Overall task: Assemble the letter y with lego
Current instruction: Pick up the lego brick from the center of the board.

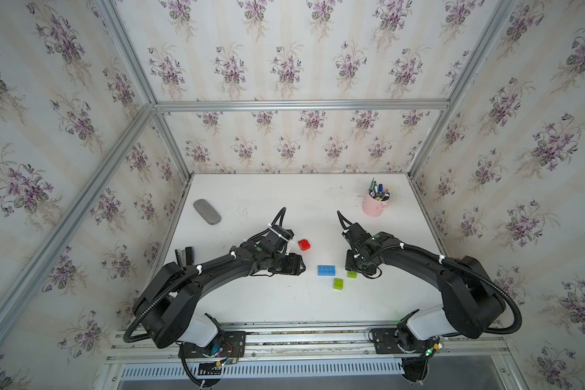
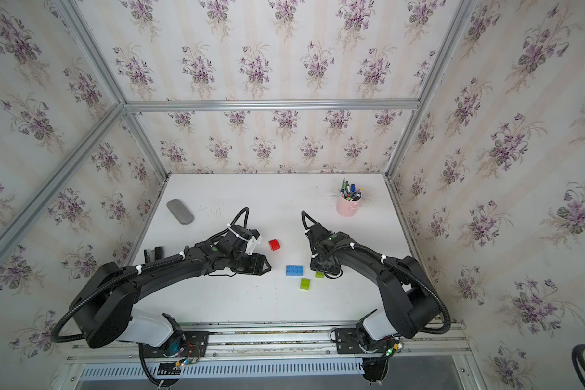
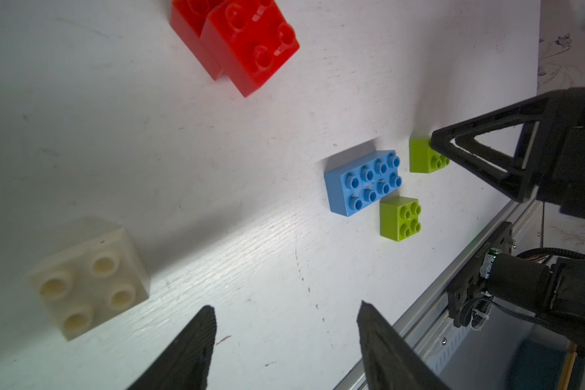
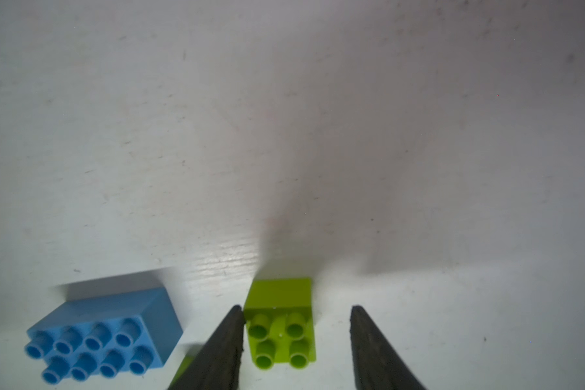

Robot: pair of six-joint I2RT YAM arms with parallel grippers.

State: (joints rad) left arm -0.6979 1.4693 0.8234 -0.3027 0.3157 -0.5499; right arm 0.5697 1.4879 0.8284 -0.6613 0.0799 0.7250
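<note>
White table (image 1: 250, 300) seen from above, with my two black arms reaching in from the near edge. The bricks lie loose on it, studs up, not yet built into a letter.

The long blue brick (image 1: 326, 270) sits near the middle. Just to its right is a green brick (image 4: 277, 293), half covered in both top views by my right gripper (image 4: 296, 308). The right wrist view shows this gripper low over the table with the green brick between its parted fingers. One finger (image 4: 223, 344) is at the brick's side, touching or nearly so. The other finger (image 4: 375, 347) stands clear of it with a gap, so the brick is straddled, not clamped.

A second green brick (image 1: 338, 283) lies just beside the blue one, a little nearer the arm bases. Two red bricks (image 1: 304, 244) sit pressed together farther back; I cannot tell whether they are joined.

My left gripper (image 3: 286, 307) hangs over bare table, jaws apart and empty. The cream brick (image 3: 88, 280) lies near it, outside the gap, and shows only in the left wrist view.

At the far right corner stands a pink cup (image 1: 372, 204) of pens. A grey oval pad (image 1: 206, 211) lies at the far left.
</note>
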